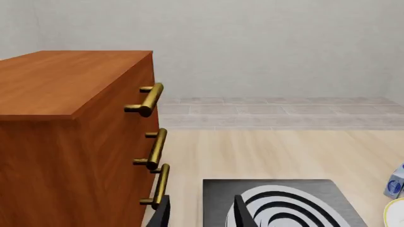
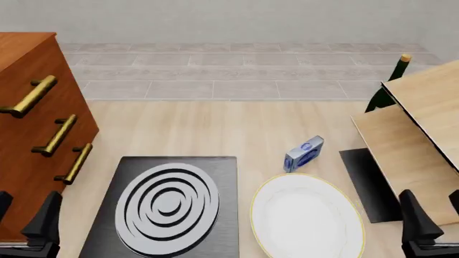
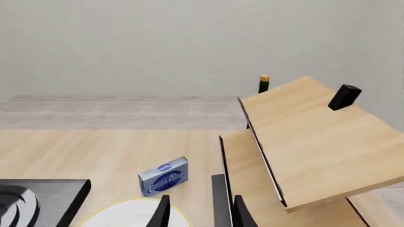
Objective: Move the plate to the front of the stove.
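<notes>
Bench w/ drawer cabinet far left. Stove near front-left; plate just beside it on right, apart. Small blue box behind plate. Both fingers apart, holding nothing.

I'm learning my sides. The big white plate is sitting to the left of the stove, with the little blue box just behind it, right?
Not quite. In the front view, the plate sits to the right of the stove, not the left. The little blue box is just behind it.
</notes>
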